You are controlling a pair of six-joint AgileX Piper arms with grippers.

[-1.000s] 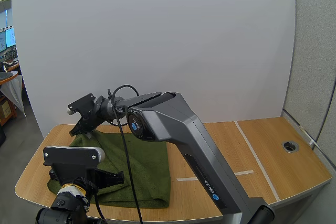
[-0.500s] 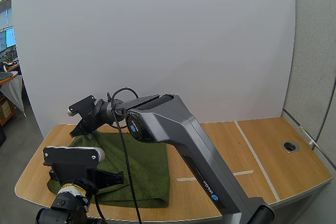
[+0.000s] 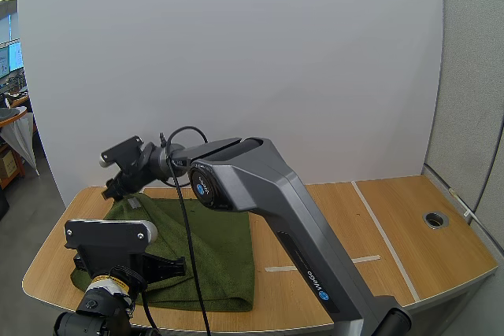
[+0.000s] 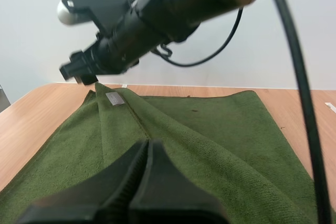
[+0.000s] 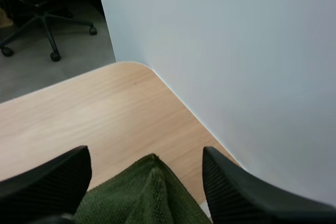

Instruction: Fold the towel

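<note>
On the wooden table [image 3: 409,226], the towel [image 3: 213,249] corner lay between the right gripper's [image 5: 144,153] spread fingers; the left gripper [image 4: 144,150] sat closed over it.

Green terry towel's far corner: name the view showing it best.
Right wrist view: the green terry towel's far corner peaks inside the open right claw. Left wrist view shows it just below that claw; high view, partly hidden behind it.

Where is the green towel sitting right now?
In the high view the towel lies on the left side of the table, its far corner at the right pincer and its near edge under the left pincer.
</note>
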